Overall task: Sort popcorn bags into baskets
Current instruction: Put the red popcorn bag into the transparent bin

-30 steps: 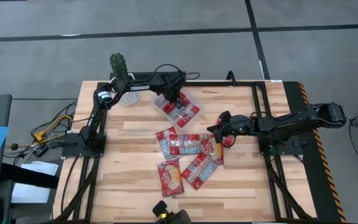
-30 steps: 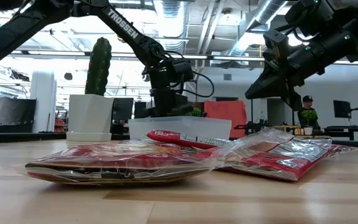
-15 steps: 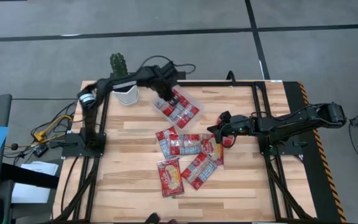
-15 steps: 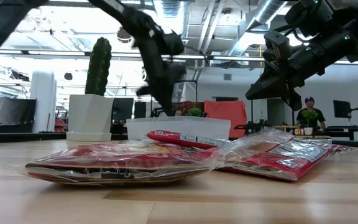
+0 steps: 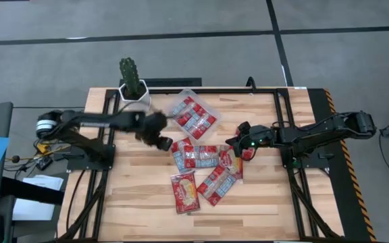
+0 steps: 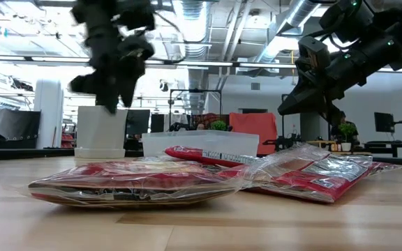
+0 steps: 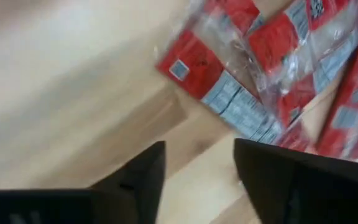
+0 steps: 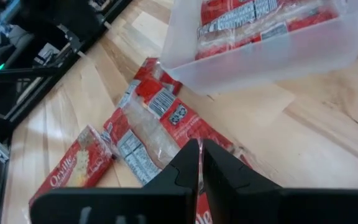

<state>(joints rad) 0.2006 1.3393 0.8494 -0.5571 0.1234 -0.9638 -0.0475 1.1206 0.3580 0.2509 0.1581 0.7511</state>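
A clear basket point(image 5: 193, 115) at the table's far middle holds several red popcorn bags point(image 8: 253, 22). More popcorn bags lie loose in a pile point(image 5: 201, 156) at the table's middle, and one point(image 5: 184, 191) lies nearer the front edge. My left gripper point(image 5: 163, 141) hangs open above bare wood just left of the pile. Nothing is between its fingers point(image 7: 138, 177), and the nearest bag point(image 7: 219, 93) lies just ahead of them. My right gripper point(image 5: 232, 142) hovers shut above the pile's right end, raised off the table point(image 6: 289, 108).
A white pot with a cactus point(image 5: 132, 84) stands at the far left, close to the basket. Black frame rails point(image 5: 286, 135) run along the table's left and right sides. Bare wood lies near the front edge and on the left.
My left gripper has left the basket and swung toward the table's near left, ending over the bare wood beside the pile. The arm now stretches low across the left side. My right gripper and the bags have kept still.
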